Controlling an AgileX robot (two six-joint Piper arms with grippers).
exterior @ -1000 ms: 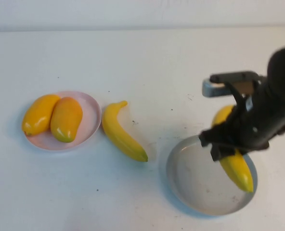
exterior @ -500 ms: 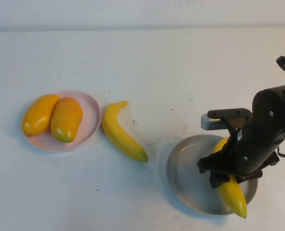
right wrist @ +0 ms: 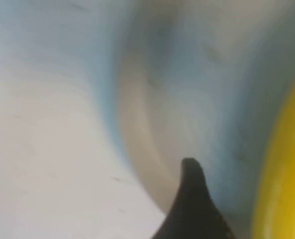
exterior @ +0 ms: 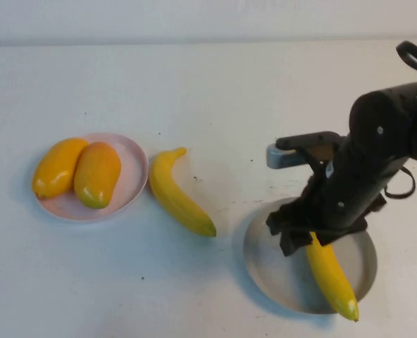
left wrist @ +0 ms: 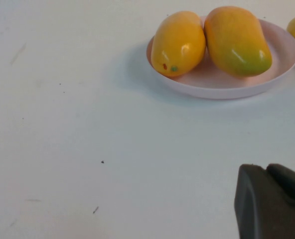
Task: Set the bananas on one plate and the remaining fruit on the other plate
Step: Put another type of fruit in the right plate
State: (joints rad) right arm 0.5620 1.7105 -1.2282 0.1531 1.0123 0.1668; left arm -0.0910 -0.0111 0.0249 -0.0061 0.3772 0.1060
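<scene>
Over grey plate [exterior: 265, 257] near worktop's front right corner: right pincer [exterior: 308, 238] low above banana [exterior: 332, 274], jaws spread, apparently releasing; banana lies in plate, tip overhanging front rim. Second banana [exterior: 179, 195] on bare worktop between plates, likely next pick. Both mangoes [exterior: 78, 171] sit on pink plate [exterior: 134, 169] at left, sorted. Left pincer [left wrist: 272, 201] closed, empty, parked near pink plate.

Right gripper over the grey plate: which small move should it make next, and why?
Probably lift the right gripper straight up. One banana already lies on the grey-blue plate, its tip over the rim, while the other banana waits on the table beside the pink plate.
</scene>
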